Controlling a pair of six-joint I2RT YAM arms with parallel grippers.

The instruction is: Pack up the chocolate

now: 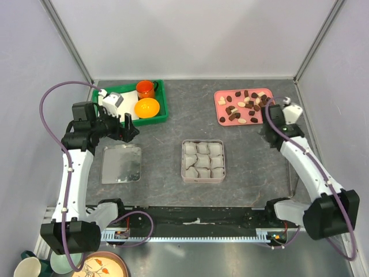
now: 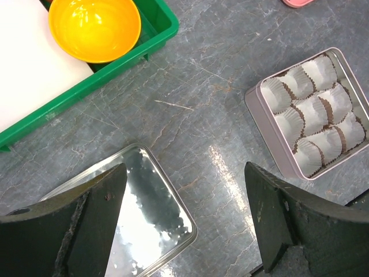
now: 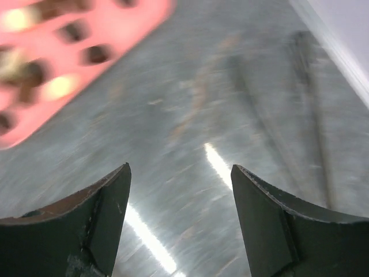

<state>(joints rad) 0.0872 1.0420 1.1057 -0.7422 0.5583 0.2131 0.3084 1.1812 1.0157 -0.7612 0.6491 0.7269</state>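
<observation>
The chocolate [image 1: 245, 105], several dark brown and pale pieces, lies on a pink tray [image 1: 222, 98] at the back right. In the right wrist view the chocolate [image 3: 95, 55] and the pink tray [image 3: 138, 23] are blurred at the upper left. My right gripper [image 1: 270, 108] [image 3: 179, 170] hangs open by the tray's right side, with bare table and nothing else between its fingers. The square tin [image 1: 202, 179] [image 2: 256, 112], lined with grey paper cups [image 2: 314, 109], sits mid-table. My left gripper [image 1: 130, 128] [image 2: 184, 167] stands open and empty above the table, near the tin's lid.
The tin's shiny lid [image 1: 121, 164] [image 2: 150, 219] lies flat to the left of the tin. A green tray [image 1: 164, 112] [image 2: 115, 69] at the back left holds a yellow bowl [image 1: 146, 107] [image 2: 95, 26] and an orange cup [image 1: 145, 88]. Walls close in the back and both sides.
</observation>
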